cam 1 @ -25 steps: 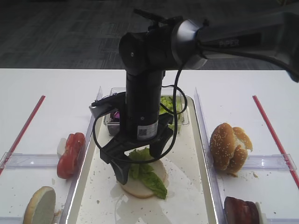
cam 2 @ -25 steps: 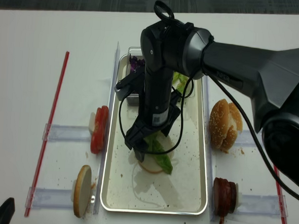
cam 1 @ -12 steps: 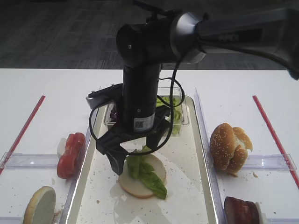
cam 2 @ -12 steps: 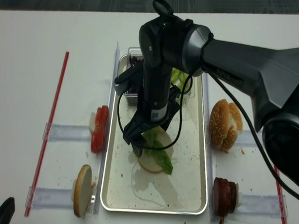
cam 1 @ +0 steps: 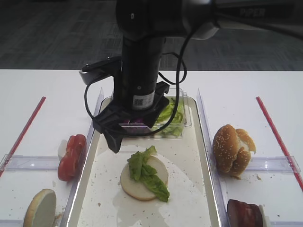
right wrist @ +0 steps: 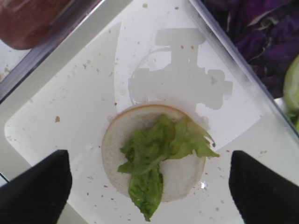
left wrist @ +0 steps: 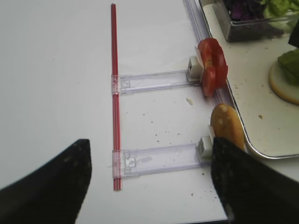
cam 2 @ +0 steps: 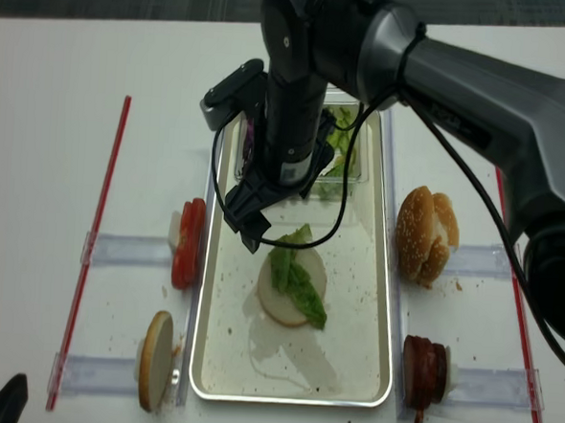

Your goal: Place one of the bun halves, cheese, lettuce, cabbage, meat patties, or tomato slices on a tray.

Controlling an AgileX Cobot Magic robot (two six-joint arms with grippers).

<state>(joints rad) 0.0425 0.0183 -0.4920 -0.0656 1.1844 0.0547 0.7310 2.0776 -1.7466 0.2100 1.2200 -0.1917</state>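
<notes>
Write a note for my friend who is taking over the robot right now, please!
Right pincer: open, holding nothing, above the tray.
Left pincer: open, holding nothing, off to the left over the table.
Lettuce lies on a flat bun half in the tray: done.
Tomato slices, sesame buns and meat patties wait beside the tray; cabbage is in the tub.

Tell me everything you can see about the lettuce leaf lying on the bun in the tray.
The lettuce is one crinkled, bright-green leaf, elongated, with a ruffled wider part and a narrower smooth tip. It lies flat across a pale round bun half, its tip hanging just past the bun's edge. The bun sits on the crumb-speckled tray. Nothing grips the leaf: the right gripper is open and hangs above it, clear of it.
</notes>
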